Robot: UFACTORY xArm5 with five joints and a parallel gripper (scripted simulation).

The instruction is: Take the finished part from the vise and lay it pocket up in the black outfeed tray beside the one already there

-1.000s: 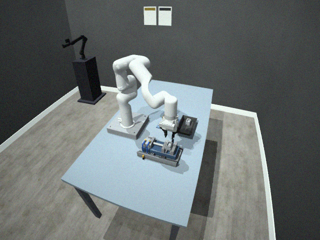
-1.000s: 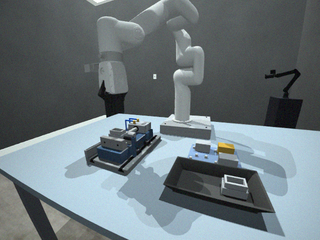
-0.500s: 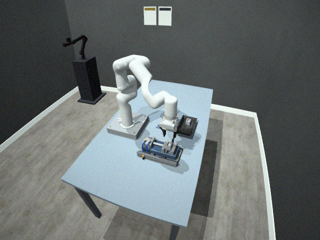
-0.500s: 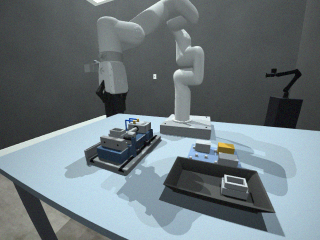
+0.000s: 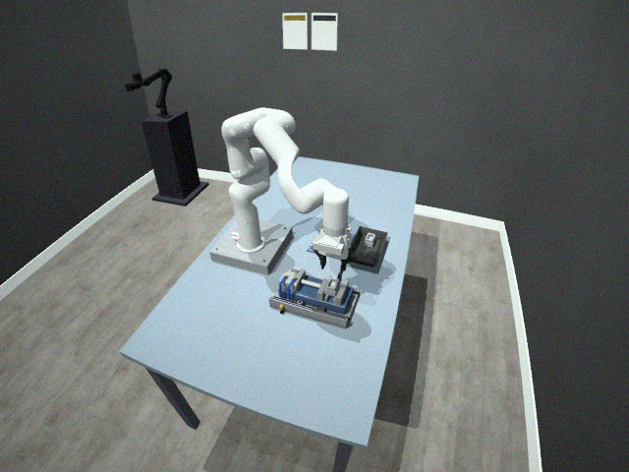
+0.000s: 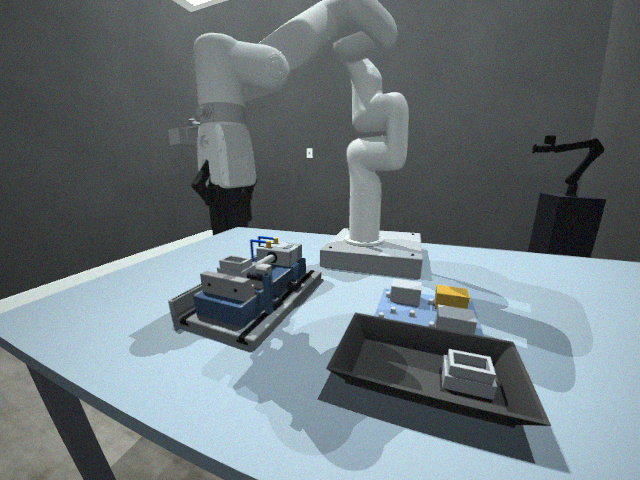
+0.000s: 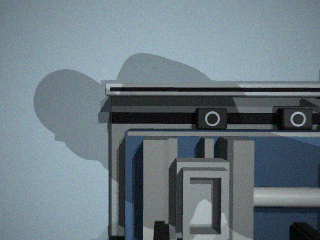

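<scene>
The finished part [image 7: 200, 199] [image 6: 235, 264] [image 5: 332, 287], a grey block with a pocket on top, sits clamped between the jaws of the blue vise [image 5: 305, 296] [image 6: 227, 305] [image 7: 285, 155]. My gripper [image 5: 331, 268] [image 6: 223, 211] [image 7: 231, 233] is open and empty. It hangs straight above the vise, with its fingertips to either side of the part and above it. The black outfeed tray [image 5: 362, 251] [image 6: 369, 330] lies to the side of the vise. One pocketed part [image 6: 469, 370] [image 5: 370, 238] lies flat in it, pocket up.
A blue fixture plate [image 6: 385, 304] behind the tray carries two grey plain blocks [image 6: 405, 295] [image 6: 455, 319] and a yellow one [image 6: 451, 296], all upright. The arm's grey base plate [image 5: 251, 250] [image 6: 372, 259] stands at the back. The table edge is close beyond the tray.
</scene>
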